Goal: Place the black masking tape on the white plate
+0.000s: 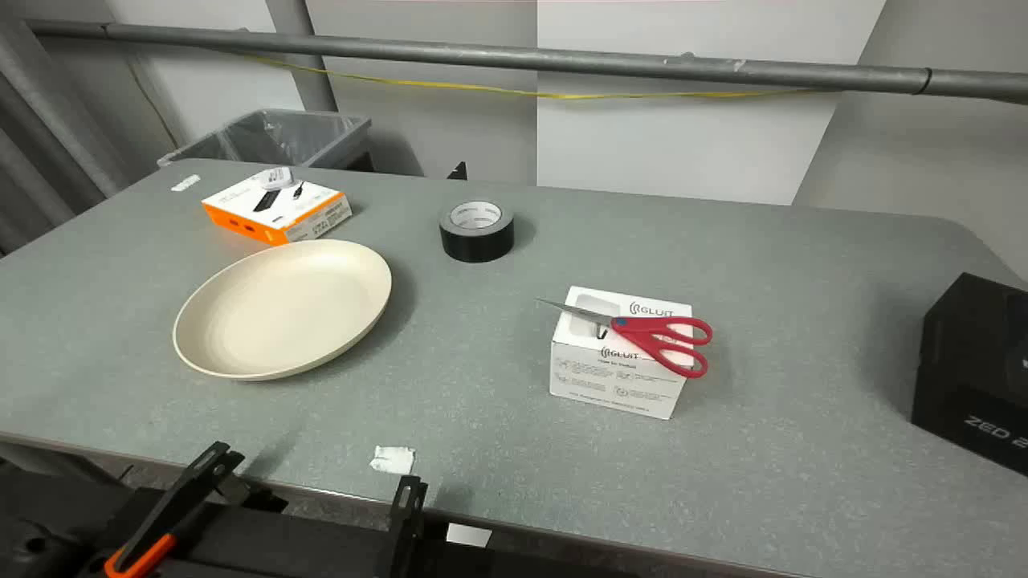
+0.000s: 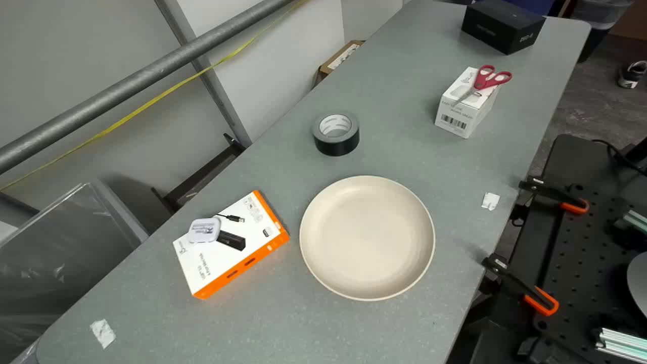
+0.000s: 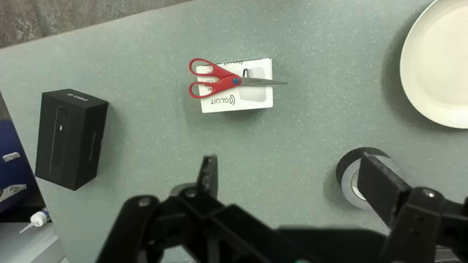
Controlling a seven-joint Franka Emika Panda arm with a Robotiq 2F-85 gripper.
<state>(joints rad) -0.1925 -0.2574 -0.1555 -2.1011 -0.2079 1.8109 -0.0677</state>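
Tape (image 2: 336,146): flat on the table (image 1: 482,361), near the plate (image 1: 281,313) but apart from it, hollow centre facing up. Whole in both exterior views; in the wrist view, partly covered by one finger (image 3: 382,186), through overlap in the line of sight only. Plate: cut off by the right edge of the wrist view. Black box (image 1: 976,369): cropped by the right edge of an exterior view. Gripper (image 3: 289,160): shown in the wrist view only, blurred toward the lower edge. Fingers: wide apart, with bare table between the tips, grip unloaded, free of contact with the tape.
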